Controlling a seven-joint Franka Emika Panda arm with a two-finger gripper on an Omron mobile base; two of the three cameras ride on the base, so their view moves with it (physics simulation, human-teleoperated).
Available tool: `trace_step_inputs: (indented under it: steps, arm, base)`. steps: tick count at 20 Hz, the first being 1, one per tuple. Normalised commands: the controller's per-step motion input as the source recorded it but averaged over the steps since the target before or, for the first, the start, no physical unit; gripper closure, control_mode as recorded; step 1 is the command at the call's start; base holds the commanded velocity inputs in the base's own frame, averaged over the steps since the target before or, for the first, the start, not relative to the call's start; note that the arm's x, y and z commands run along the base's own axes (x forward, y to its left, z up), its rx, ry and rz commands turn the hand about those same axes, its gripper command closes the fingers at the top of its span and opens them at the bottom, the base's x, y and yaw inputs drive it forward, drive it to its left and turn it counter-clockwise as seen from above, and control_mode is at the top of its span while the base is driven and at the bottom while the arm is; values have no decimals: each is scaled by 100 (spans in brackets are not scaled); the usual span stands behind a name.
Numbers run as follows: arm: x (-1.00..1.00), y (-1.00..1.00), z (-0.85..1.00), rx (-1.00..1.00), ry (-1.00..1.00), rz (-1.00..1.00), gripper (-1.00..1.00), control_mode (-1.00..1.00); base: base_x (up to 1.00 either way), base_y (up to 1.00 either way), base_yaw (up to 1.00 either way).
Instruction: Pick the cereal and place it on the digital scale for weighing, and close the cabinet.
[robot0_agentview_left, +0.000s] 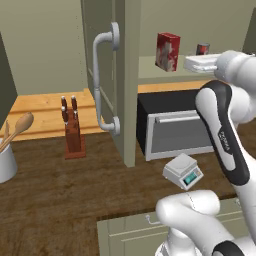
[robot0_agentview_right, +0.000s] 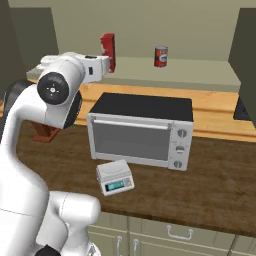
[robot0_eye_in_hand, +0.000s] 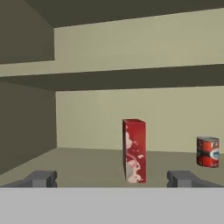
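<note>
While the tool (robot0_eye_in_hand: 112, 178) hangs spread and empty, the cereal (robot0_eye_in_hand: 134, 151) stands upright ahead — seemingly between its fingertips' lines, untouched.

light: even, soft, no glare | shadows: cabinet (robot0_eye_in_hand: 26, 109) interior dim | focus: sharp, no blur | edges: no distortion

Cabinet shelf (robot0_eye_in_hand: 87, 164) carries cereal (robot0_eye_in_hand: 134, 151), can (robot0_eye_in_hand: 207, 151)

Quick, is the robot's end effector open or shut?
End effector: open, holding nothing; the cereal stands ahead between its fingertips, untouched.
</note>
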Motion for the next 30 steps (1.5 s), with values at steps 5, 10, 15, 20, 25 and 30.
trace_step_inputs:
  steps: [5, 10, 15, 20, 25, 30]
  arm:
    - [50, 0, 0, 0, 0, 0, -100, -100]
    - [47, 0, 0, 0, 2, 0, -100, -100]
    - [39, 0, 0, 0, 3, 0, -100, -100]
    - [29, -1, 0, 0, 3, 0, -100, -100]
    - [29, -11, 0, 0, 3, 0, -100, -100]
    - [32, -1, 0, 0, 4, 0, -100, -100]
  base:
    - [0, 0, 0]
    - [0, 0, 0]
    - [0, 0, 0]
    - [0, 0, 0]
    - [0, 0, 0]
    - [0, 0, 0]
